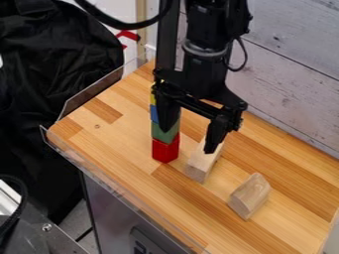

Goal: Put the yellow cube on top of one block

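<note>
Gripper [188, 141] in front of yellow cube [153, 99]

We noted the arm [215, 17] at top centre, hanging near upright. Below it, we saw the gripper [189, 141] pointing down, its two fingers spread well apart.
</note>
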You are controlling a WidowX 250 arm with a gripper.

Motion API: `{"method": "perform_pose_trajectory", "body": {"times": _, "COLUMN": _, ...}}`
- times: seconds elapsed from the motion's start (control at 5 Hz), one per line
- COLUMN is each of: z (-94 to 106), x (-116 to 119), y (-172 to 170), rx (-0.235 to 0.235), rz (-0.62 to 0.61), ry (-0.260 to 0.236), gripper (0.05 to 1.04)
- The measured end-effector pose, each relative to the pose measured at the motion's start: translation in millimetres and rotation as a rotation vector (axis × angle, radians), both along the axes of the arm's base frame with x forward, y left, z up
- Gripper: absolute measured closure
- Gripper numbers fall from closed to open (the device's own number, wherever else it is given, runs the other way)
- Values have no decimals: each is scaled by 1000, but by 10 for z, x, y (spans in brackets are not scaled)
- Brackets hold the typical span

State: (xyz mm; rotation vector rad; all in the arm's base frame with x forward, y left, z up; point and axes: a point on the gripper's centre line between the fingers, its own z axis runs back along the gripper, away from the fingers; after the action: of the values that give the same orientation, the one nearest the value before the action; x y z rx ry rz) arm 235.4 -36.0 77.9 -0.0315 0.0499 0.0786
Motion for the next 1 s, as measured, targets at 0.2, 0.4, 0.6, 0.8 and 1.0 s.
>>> {"method": "perform_pose_trajectory", "body": {"times": 0.2, "z": -51, "x": -31, "y": 4, "rx": 3, "rz": 0, "ry": 23, "gripper": 85}}
{"method": "perform_pose_trajectory", "body": {"times": 0.4, "z": 80, "x": -30, "y": 53, "rx": 1, "rz": 10, "ry": 23, "gripper": 85}}
{"method": "perform_pose_trajectory", "body": {"times": 0.6, "z": 208, "x": 70, "y": 107, "rx": 21, "rz": 43, "ry": -6, "gripper": 85}}
{"method": "perform_pose_trajectory", "body": {"times": 0.8, "z": 305, "x": 148, "y": 164, "rx": 35, "rz": 71, "ry": -26, "gripper": 85}}
{"method": "perform_pose_trajectory", "body": {"times": 1.0, "z": 355, "x": 244, "y": 286, "rx": 46, "rz": 111, "ry": -31, "gripper": 85}}
